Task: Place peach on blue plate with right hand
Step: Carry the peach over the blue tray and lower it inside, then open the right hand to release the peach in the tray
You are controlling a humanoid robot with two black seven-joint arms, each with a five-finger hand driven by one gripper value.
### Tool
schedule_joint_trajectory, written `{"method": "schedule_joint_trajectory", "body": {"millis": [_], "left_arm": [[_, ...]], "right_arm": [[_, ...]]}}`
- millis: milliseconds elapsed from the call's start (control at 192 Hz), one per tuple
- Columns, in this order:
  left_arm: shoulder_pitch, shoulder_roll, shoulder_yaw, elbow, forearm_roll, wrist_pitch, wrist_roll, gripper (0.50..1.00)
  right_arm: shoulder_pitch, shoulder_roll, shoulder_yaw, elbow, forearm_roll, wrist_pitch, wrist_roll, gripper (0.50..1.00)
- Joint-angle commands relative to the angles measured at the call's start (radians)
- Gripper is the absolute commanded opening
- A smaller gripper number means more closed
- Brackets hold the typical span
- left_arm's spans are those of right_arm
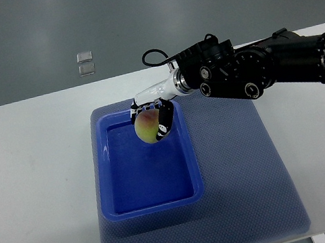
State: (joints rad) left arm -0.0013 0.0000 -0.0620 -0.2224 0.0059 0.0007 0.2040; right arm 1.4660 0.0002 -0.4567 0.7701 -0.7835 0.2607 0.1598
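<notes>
- Fingers of the right hand curl around the peach, holding it from above and from its right side, with the dark fingertips wrapped over its upper and right faces
- Right arm reaches in from the right edge, over the far right part of the white table, wrist pointing left and slightly down
- Peach hangs in the hand above the far end of the blue plate, a deep rectangular tray, inside its rim and near the far right corner; whether it touches the floor of the plate cannot be told, though it looks raised
- Plate's long axis runs near to far, and most of its free floor lies nearer the camera and to the left of the peach
- Plate sits on the left half of a blue mat
- Judged from this, the peach is already over the plate, so what remains is mainly downward: lower it, then let the fingers release
- Left hand does not show in the picture
</notes>
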Motion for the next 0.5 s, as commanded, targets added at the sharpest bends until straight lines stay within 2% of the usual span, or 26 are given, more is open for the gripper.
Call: {"method": "schedule_joint_trajectory", "body": {"millis": [0, 265, 380, 385, 390, 395, 401, 406, 411, 416, 422, 427, 448, 494], "left_arm": [[0.0, 0.0, 0.001, -0.002, 0.002, -0.001, 0.0, 1.0], [0.0, 0.0, 0.001, -0.002, 0.002, -0.001, 0.0, 1.0], [0.0, 0.0, 0.001, -0.002, 0.002, -0.001, 0.0, 1.0], [0.0, 0.0, 0.001, -0.002, 0.002, -0.001, 0.0, 1.0], [0.0, 0.0, 0.001, -0.002, 0.002, -0.001, 0.0, 1.0], [0.0, 0.0, 0.001, -0.002, 0.002, -0.001, 0.0, 1.0], [0.0, 0.0, 0.001, -0.002, 0.002, -0.001, 0.0, 1.0], [0.0, 0.0, 0.001, -0.002, 0.002, -0.001, 0.0, 1.0], [0.0, 0.0, 0.001, -0.002, 0.002, -0.001, 0.0, 1.0], [0.0, 0.0, 0.001, -0.002, 0.002, -0.001, 0.0, 1.0], [0.0, 0.0, 0.001, -0.002, 0.002, -0.001, 0.0, 1.0], [0.0, 0.0, 0.001, -0.002, 0.002, -0.001, 0.0, 1.0], [0.0, 0.0, 0.001, -0.002, 0.002, -0.001, 0.0, 1.0], [0.0, 0.0, 0.001, -0.002, 0.002, -0.001, 0.0, 1.0]], "right_arm": [[-0.018, 0.0, 0.006, 0.001, 0.012, 0.0, 0.006, 0.5], [-0.056, 0.0, 0.007, 0.003, 0.012, 0.0, 0.006, 0.5], [-0.065, 0.0, 0.013, 0.008, 0.015, 0.002, 0.027, 0.5], [-0.065, 0.0, 0.013, 0.008, 0.015, 0.002, 0.03, 0.547], [-0.065, 0.0, 0.013, 0.008, 0.015, 0.002, 0.03, 0.547], [-0.065, 0.0, 0.013, 0.009, 0.017, 0.002, 0.032, 0.614], [-0.065, 0.0, 0.013, 0.009, 0.017, 0.002, 0.032, 0.615], [-0.067, 0.0, 0.013, 0.009, 0.018, 0.002, 0.032, 0.672], [-0.067, 0.0, 0.013, 0.009, 0.018, 0.002, 0.032, 0.672], [-0.067, 0.0, 0.013, 0.009, 0.018, 0.002, 0.034, 0.725], [-0.067, 0.0, 0.013, 0.009, 0.018, 0.002, 0.034, 0.725], [-0.067, 0.0, 0.015, 0.009, 0.018, 0.002, 0.035, 0.768], [-0.069, 0.0, 0.015, 0.011, 0.018, 0.002, 0.035, 0.809], [-0.069, 0.0, 0.015, 0.011, 0.018, 0.003, 0.035, 0.829]]}}
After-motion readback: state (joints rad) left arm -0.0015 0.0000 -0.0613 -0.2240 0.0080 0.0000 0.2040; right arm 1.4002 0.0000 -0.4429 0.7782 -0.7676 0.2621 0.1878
